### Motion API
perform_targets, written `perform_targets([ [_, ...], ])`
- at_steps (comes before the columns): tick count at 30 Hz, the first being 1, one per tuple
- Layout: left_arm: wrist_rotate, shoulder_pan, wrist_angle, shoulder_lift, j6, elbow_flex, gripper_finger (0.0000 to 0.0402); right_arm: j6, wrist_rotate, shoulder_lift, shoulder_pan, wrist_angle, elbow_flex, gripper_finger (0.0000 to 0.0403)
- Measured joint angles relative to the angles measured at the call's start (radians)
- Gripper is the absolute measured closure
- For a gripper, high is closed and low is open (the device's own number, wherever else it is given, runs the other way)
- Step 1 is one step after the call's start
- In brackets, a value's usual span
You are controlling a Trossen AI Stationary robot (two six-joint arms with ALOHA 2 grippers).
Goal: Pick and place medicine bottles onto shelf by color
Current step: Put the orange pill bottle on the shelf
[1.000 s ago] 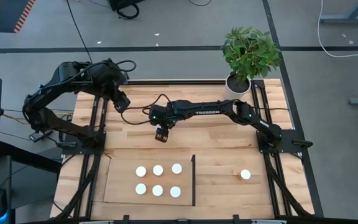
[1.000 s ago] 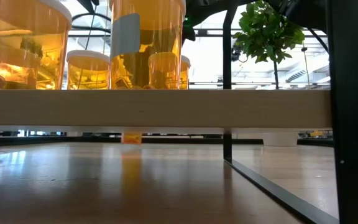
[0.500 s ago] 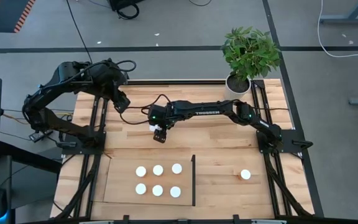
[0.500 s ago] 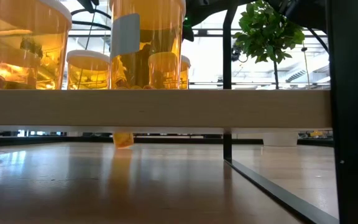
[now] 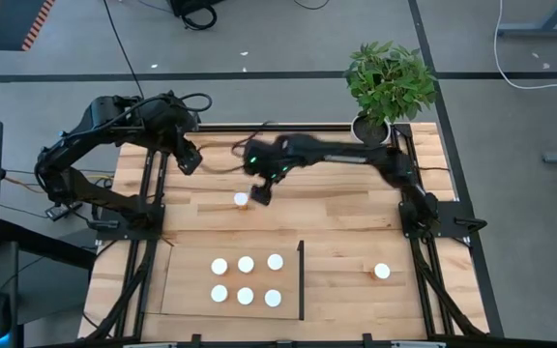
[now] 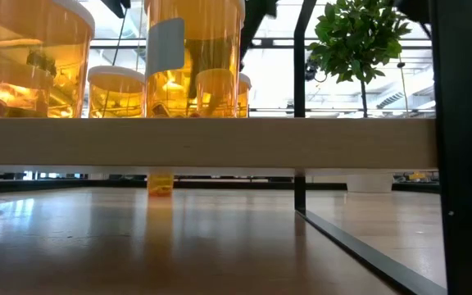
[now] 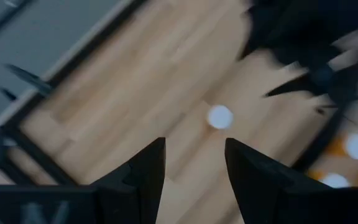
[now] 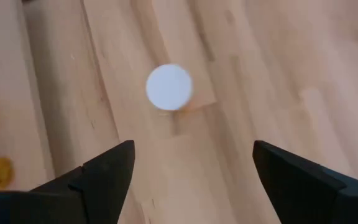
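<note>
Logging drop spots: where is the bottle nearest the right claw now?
In the high view, the bottle stands on bare tabletop behind the shelf, beside the open right claw.

No legible text, brand, number or sign anywhere in the current views. Pale blank label patch [image 6: 165, 46] noted on large translucent orange pill bottle with white cap [image 6: 193, 57], on pale-wood shelf board [image 6: 203, 141] in low view; no characters readable. Lettering on blurred dark right arm [image 5: 337, 155]: unreadable.
</note>
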Motion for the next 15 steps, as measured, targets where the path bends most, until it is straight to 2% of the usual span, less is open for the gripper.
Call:
perform_targets([
  [3,-0.085,-0.007,0.001,0.0,0.025,-0.004,0.0221,-0.001,0.03,-0.069,-0.01,-0.031,0.001,0.007],
  [6,-0.115,-0.007,0.0,0.0,0.035,-0.042,0.021,-0.014,0.057,-0.127,-0.007,-0.079,0.001,0.007],
  [11,-0.11,-0.008,0.044,0.0,0.03,-0.196,0.0179,-0.007,0.116,-0.236,-0.007,-0.179,0.0,0.007],
  [15,-0.006,-0.027,0.262,0.001,0.072,-0.347,0.0151,0.013,0.186,-0.336,-0.007,-0.227,0.0,0.007],
])
